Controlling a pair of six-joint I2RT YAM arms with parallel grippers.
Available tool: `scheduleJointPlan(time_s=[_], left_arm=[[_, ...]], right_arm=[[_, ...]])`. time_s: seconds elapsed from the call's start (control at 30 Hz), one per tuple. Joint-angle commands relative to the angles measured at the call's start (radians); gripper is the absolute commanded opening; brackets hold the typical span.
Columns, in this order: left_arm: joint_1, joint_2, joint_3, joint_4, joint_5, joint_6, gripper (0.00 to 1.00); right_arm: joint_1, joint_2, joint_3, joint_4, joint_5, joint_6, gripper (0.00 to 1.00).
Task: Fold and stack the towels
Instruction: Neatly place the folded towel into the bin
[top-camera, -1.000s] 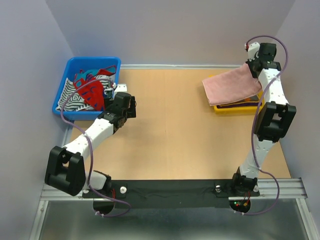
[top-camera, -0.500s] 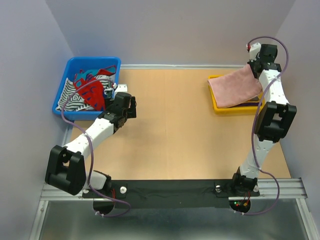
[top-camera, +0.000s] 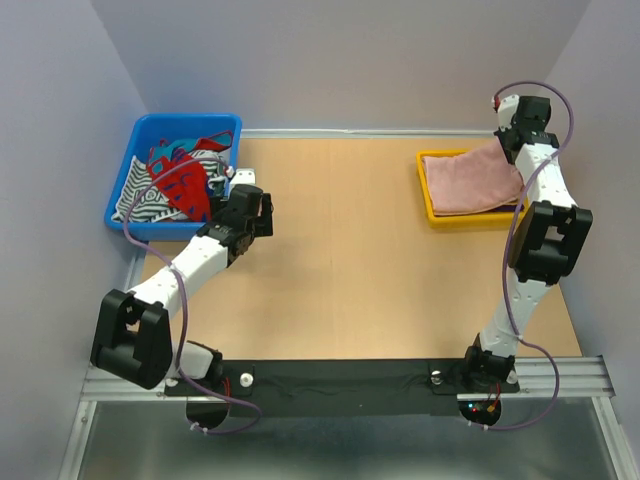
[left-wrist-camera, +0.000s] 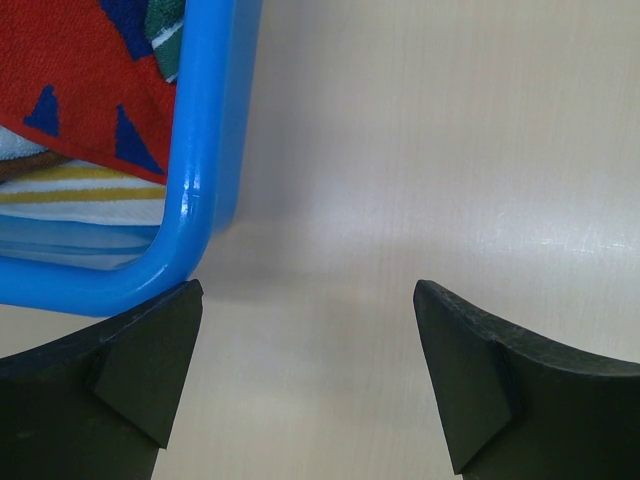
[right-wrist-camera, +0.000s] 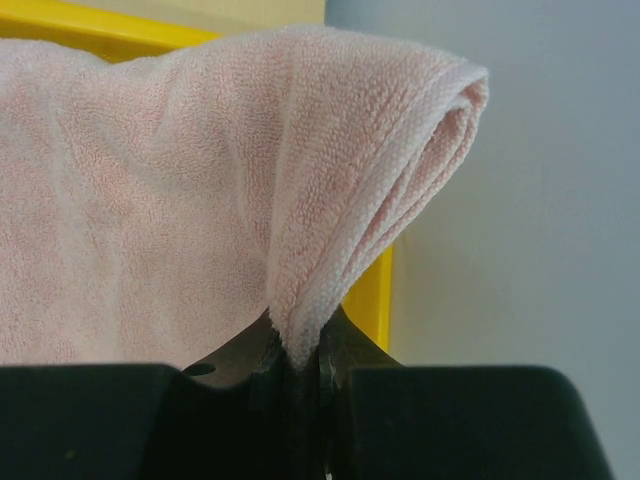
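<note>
Top view, left arm: I see it bent low, reaching forward and right, with the left gripper (top-camera: 236, 180) just beside the near right corner of the blue bin (top-camera: 172, 122).
Top view, right arm: it stands tall at the far right of the table (top-camera: 340, 260), forearm upright, with the right gripper (top-camera: 508, 140) above the far right corner of the yellow tray (top-camera: 470, 219).
Top view, task thing: the pale pink towel (top-camera: 468, 182) is spread over the yellow tray, its far right corner drawn up to the right gripper.
Top view, count: I count two arms, one bin, one tray and one pink towel. The bin holds a red patterned cloth (top-camera: 186, 188) and a black-and-white striped cloth (top-camera: 143, 202); I cannot count any more in that heap.
Left wrist view, end effector: the left gripper (left-wrist-camera: 305, 300) has its two fingers (left-wrist-camera: 145, 365) spread wide with nothing between them, over bare table (left-wrist-camera: 420, 150).
Left wrist view, surroundings: the bin's rounded corner (left-wrist-camera: 195, 190) sits beside the left finger, and the red patterned cloth (left-wrist-camera: 75, 75) lies inside the bin.
Right wrist view, end effector: the right gripper (right-wrist-camera: 300, 362) is pinched tight on a folded edge of the pale pink towel (right-wrist-camera: 150, 200).
Right wrist view, surroundings: the rim of the yellow tray (right-wrist-camera: 372, 300) shows behind the towel, with a grey wall (right-wrist-camera: 520, 220) to the right.
</note>
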Motion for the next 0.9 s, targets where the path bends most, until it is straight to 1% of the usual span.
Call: scheduleJointPlan(time_s=[0.0, 0.3, 0.53, 0.6, 0.63, 0.67, 0.7, 0.73, 0.77, 0.87], left_arm=[[0.01, 0.0, 0.005, 0.029, -0.008, 0.005, 0.98], [0.01, 0.016, 0.008, 0.028, 0.001, 0.005, 0.98], [0.01, 0.02, 0.009, 0.026, 0.005, 0.005, 0.98], [0.008, 0.02, 0.011, 0.025, 0.006, 0.005, 0.98], [0.01, 0.02, 0.012, 0.026, 0.006, 0.005, 0.98], [0.01, 0.022, 0.011, 0.026, 0.008, 0.005, 0.98], [0.01, 0.022, 0.011, 0.026, 0.009, 0.003, 0.98], [0.01, 0.022, 0.011, 0.026, 0.011, 0.003, 0.98], [0.008, 0.02, 0.011, 0.026, 0.011, 0.003, 0.98], [0.01, 0.02, 0.012, 0.025, 0.014, 0.003, 0.98]], right_arm=[[-0.008, 0.01, 0.017, 0.067, 0.046, 0.011, 0.0], [-0.008, 0.059, 0.012, 0.092, 0.093, 0.021, 0.0], [-0.008, 0.116, -0.014, 0.136, 0.105, 0.031, 0.08], [-0.008, 0.128, -0.023, 0.149, 0.128, 0.038, 0.15], [-0.008, 0.134, -0.028, 0.167, 0.139, 0.043, 0.17], [-0.008, 0.147, -0.034, 0.176, 0.16, 0.047, 0.24], [-0.008, 0.153, -0.037, 0.184, 0.17, 0.048, 0.29], [-0.008, 0.157, -0.039, 0.191, 0.182, 0.048, 0.3], [-0.008, 0.171, -0.037, 0.202, 0.205, 0.051, 0.36], [-0.008, 0.183, -0.043, 0.237, 0.242, 0.057, 0.37]])
